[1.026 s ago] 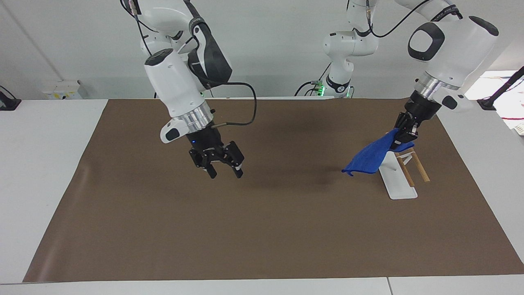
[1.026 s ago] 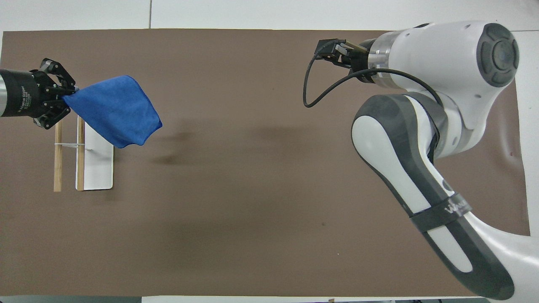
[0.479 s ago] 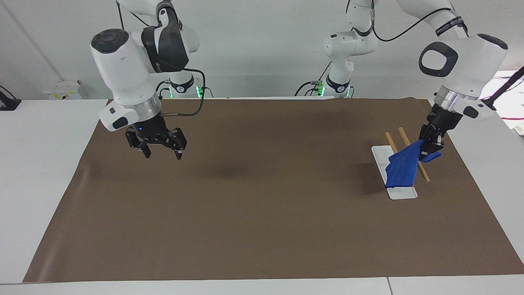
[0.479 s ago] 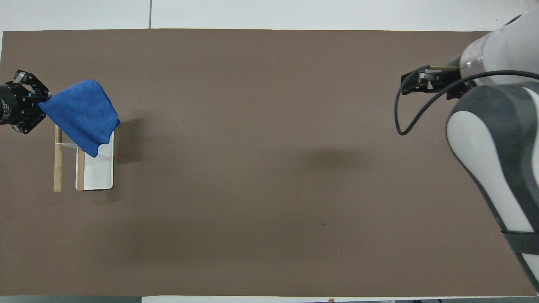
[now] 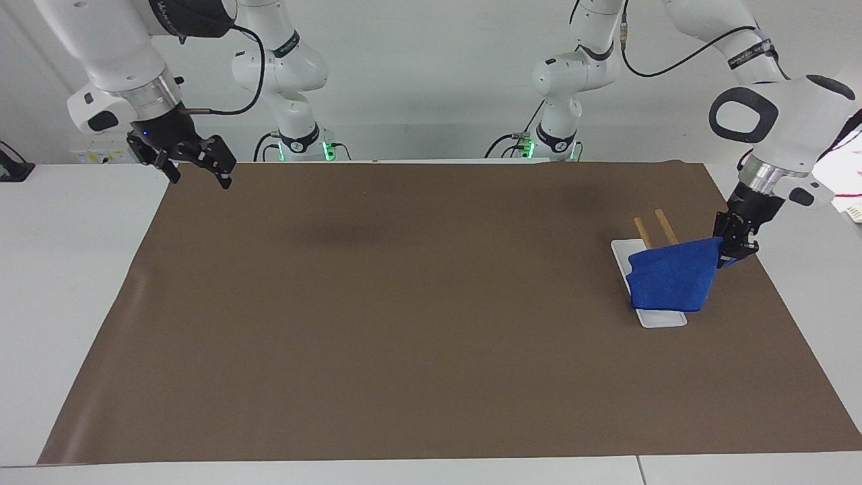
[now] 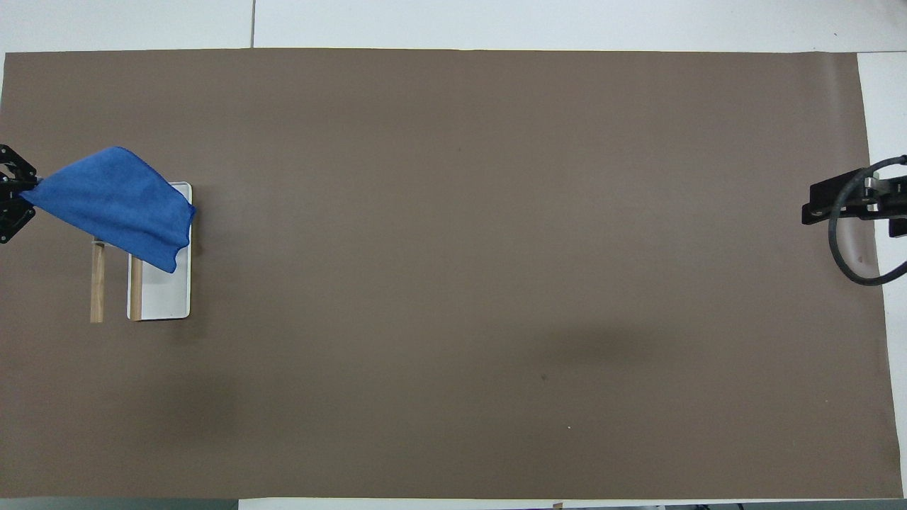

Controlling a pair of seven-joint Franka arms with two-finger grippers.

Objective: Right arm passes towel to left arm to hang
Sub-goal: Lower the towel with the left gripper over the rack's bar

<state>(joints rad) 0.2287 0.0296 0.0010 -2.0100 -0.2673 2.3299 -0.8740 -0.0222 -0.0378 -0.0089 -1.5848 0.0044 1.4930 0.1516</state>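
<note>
The worktop (image 5: 431,404) carries a brown mat (image 5: 417,316) that fills most of the frame. At the upper left of the facing view the right arm (image 5: 114,54) hangs over the mat's corner, its gripper (image 5: 200,170) empty with the fingers apart; it is still moving away from the middle of the mat. At the right of that view the left arm (image 5: 774,128) reaches down, and its gripper (image 5: 733,250) has its fingers clamped on one corner of the towel (image 5: 672,281). The towel drapes from that grip across the rack (image 5: 648,316), a white base with two wooden rails (image 5: 654,228), in the mid-right of the frame. The risk, as I judge it, lies in the letting go: most of the cloth hangs on the base's side of the rails, so it could slide off once freed. A pull on the held corner could also drag the light rack or tip it. Whether the towel truly rests on a rail I cannot tell.
</note>
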